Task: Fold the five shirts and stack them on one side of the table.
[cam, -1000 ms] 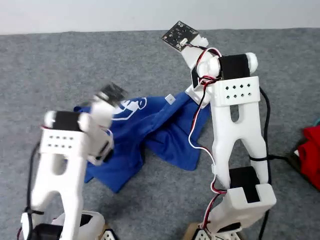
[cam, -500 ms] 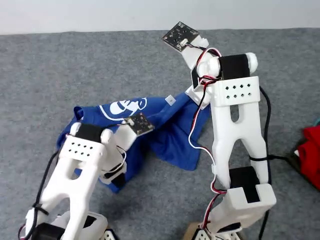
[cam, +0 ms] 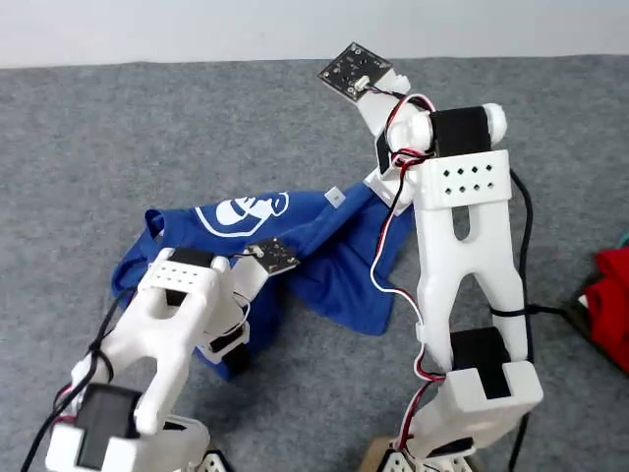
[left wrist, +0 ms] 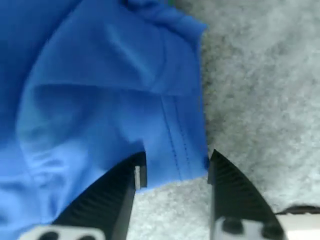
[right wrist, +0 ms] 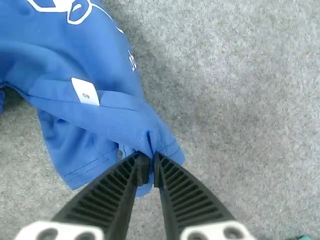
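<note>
Grey carpet (cam: 147, 118) under blue shirt (cam: 324, 246), white tag (right wrist: 86, 92)

A grey mat (cam: 147, 118) with a speckled, felt-like nap lies flat across the high view; a pale wall (cam: 197, 29) stands behind its far edge

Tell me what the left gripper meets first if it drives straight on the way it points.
Probably the crumpled blue fabric shirt: its stitched hem lies between the open jaws of the left gripper, though depth is unclear.

Grey felt-covered table (cam: 147, 118), crumpled blue shirt (cam: 324, 251) near its middle, red cloth (cam: 614, 300) at one edge
</note>
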